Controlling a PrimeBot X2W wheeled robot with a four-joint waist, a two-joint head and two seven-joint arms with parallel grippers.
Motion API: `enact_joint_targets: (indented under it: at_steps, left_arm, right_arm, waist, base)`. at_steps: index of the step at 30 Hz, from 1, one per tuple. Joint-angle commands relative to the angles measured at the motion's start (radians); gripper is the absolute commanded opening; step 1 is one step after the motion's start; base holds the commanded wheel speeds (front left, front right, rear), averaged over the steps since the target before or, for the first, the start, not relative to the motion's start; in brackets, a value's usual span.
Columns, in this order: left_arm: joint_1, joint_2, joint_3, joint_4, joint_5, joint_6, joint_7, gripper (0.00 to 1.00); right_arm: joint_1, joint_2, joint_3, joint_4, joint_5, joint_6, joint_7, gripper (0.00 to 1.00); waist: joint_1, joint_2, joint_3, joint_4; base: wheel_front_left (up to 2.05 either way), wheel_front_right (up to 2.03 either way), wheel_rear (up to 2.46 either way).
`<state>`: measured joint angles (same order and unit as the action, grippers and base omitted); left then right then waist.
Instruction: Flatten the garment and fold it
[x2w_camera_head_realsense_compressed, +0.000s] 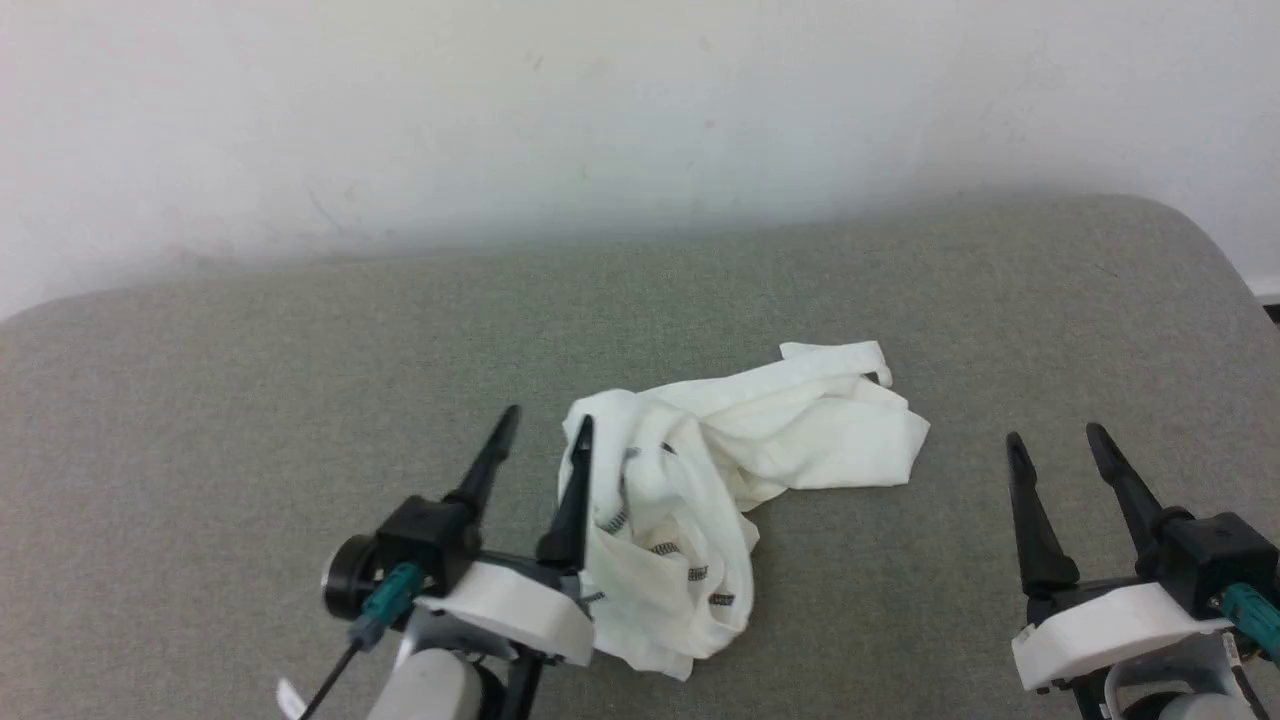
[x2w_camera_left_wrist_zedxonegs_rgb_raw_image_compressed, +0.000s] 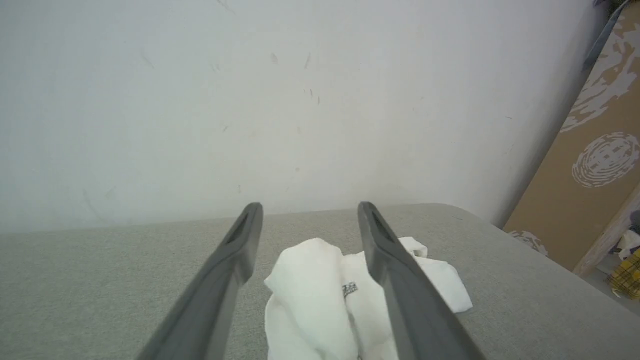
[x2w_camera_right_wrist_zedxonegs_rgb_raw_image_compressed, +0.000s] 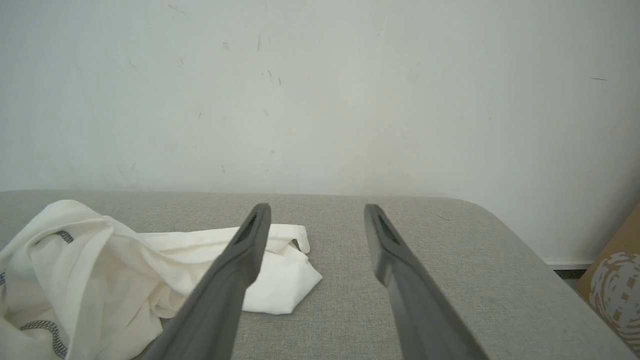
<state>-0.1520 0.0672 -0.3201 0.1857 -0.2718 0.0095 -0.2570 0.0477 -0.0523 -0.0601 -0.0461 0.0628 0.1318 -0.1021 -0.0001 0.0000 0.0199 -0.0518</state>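
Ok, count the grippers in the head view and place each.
2. The left gripper is lower left, fingers open at the garment's left edge; the right gripper is lower right, open, clear of it.

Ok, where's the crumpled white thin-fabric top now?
In the head view, the white top lies bunched centrally on the grey fabric surface, beside the left gripper and apart from the right gripper.

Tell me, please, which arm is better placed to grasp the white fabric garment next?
Likely left: the open left tool hangs at the edge of the white fabric garment; the open right tool stands apart over grey upholstery.
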Motion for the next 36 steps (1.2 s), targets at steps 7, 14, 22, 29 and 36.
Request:
enact_joint_targets:
  at_steps: [7,14,22,29,36]
  left_arm:
    - [0.086,0.065,0.134,-0.059,0.006,0.059,-0.004,1.00]
    - [0.140,0.111,0.226,-0.082,0.007,0.078,-0.005,1.00]
    - [0.148,0.100,0.234,-0.099,0.016,0.067,-0.005,1.00]
    - [0.114,0.078,0.229,-0.106,0.027,0.057,-0.005,1.00]
    - [0.075,0.048,0.218,-0.107,0.042,0.038,-0.005,1.00]
  right_arm:
    - [0.030,0.002,0.001,-0.014,-0.004,-0.001,0.015,1.00]
    - [0.035,0.002,0.002,-0.027,-0.012,-0.001,0.025,1.00]
    - [0.006,0.002,0.016,-0.012,0.001,-0.001,0.052,1.00]
    - [-0.108,0.002,0.130,0.077,0.114,-0.001,0.221,1.00]
    - [-0.343,-0.028,0.360,0.185,0.239,-0.001,0.435,1.00]
  waist:
    - [0.0001,0.0000,-0.028,0.014]
    - [0.0001,0.0000,-0.020,0.021]
    - [0.0001,0.0000,-0.005,0.046]
    - [0.0001,0.0000,0.031,0.075]
    - [0.0001,0.0000,0.076,0.121]
  base:
    - [0.00,0.00,0.00]
    - [0.00,0.00,0.00]
    - [0.00,0.00,0.00]
    - [0.00,0.00,0.00]
    - [0.00,0.00,0.00]
